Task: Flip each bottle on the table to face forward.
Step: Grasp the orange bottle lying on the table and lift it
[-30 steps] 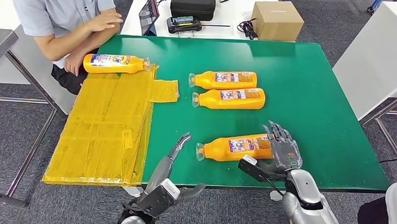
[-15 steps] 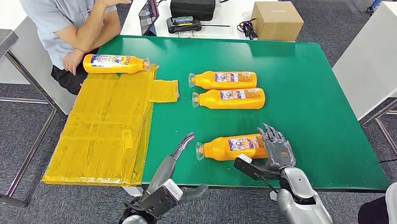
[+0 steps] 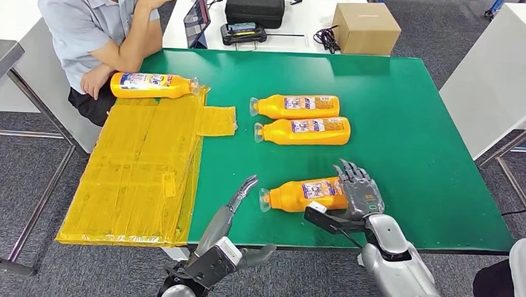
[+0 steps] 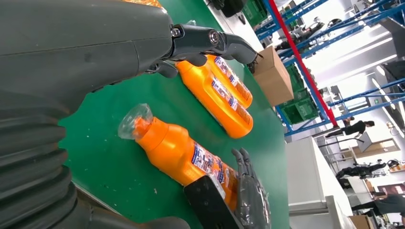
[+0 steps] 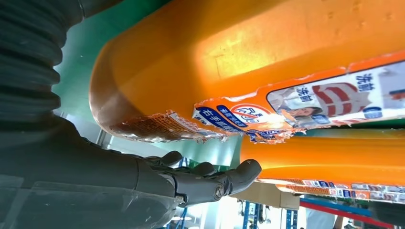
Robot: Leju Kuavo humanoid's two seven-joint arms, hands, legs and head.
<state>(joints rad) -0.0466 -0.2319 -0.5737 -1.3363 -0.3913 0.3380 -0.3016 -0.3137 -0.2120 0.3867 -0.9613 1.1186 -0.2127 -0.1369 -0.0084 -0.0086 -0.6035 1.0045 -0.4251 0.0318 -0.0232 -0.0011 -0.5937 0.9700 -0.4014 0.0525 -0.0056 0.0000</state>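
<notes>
Three orange bottles lie on their sides on the green table (image 3: 408, 128), caps to the left. The nearest bottle (image 3: 305, 194) (image 4: 181, 152) (image 5: 248, 52) lies by the front edge, label up. My right hand (image 3: 357, 189) (image 4: 250, 200) stands against its base end, fingers (image 5: 210, 179) spread and thumb along its near side, not closed around it. My left hand (image 3: 234, 211) is open, its fingers (image 4: 210, 40) pointing forward, well above and left of that bottle's clear cap. Two more bottles (image 3: 295, 106) (image 3: 304, 130) lie side by side mid-table. Another bottle (image 3: 152, 85) rests on the yellow sheet.
A yellow taped sheet (image 3: 139, 170) covers the table's left end and overhangs it. A person (image 3: 91, 27) sits at the far left corner, one hand near the bottle there. Behind the table stand a cardboard box (image 3: 367, 26), a black case (image 3: 255, 4) and a tablet (image 3: 198, 15).
My right hand has slid a little left and forward along the nearest bottle's base, and the bottle has shifted slightly with it. The person has lifted an arm off the table.
</notes>
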